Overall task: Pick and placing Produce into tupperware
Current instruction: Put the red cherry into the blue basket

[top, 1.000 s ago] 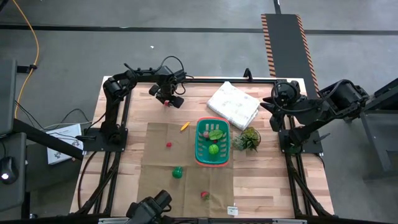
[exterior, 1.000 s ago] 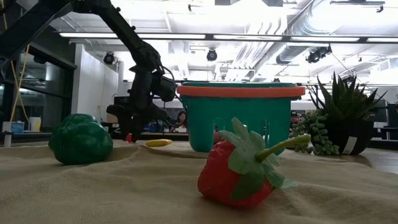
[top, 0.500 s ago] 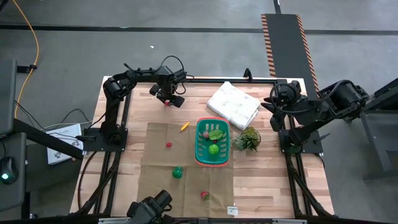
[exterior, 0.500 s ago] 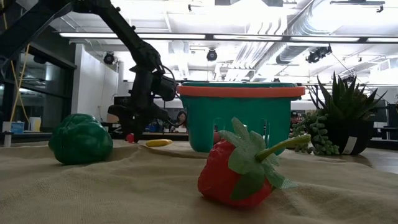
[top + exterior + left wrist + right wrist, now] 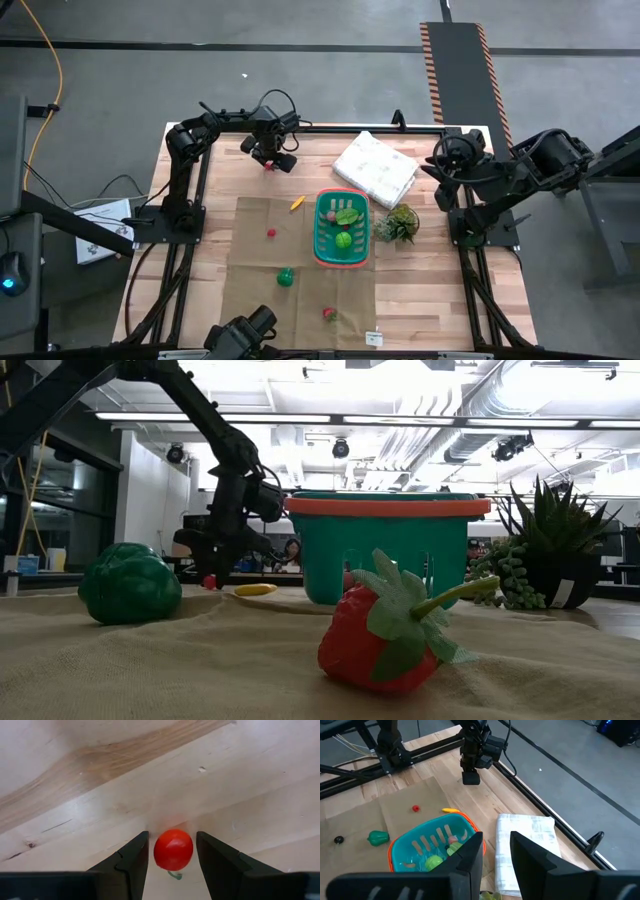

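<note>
My left gripper (image 5: 268,163) points down near the table's far left corner, open. In the left wrist view its fingers stand on either side of a small red round piece (image 5: 173,850) that rests on the bare wood, with a narrow gap on each side. The teal basket (image 5: 341,240) stands mid-table with green pieces inside. On the burlap lie a yellow-orange piece (image 5: 297,203), a red berry (image 5: 271,233), a green pepper (image 5: 130,582) and a strawberry (image 5: 385,630). My right gripper (image 5: 496,851) waits open, raised at the right side.
A white rumpled cloth bundle (image 5: 375,168) lies at the far side, to the right of my left gripper. A spiky green plant (image 5: 399,223) stands just right of the basket. The burlap mat (image 5: 250,285) covers the middle, and black frame rails (image 5: 330,129) run along the far edge.
</note>
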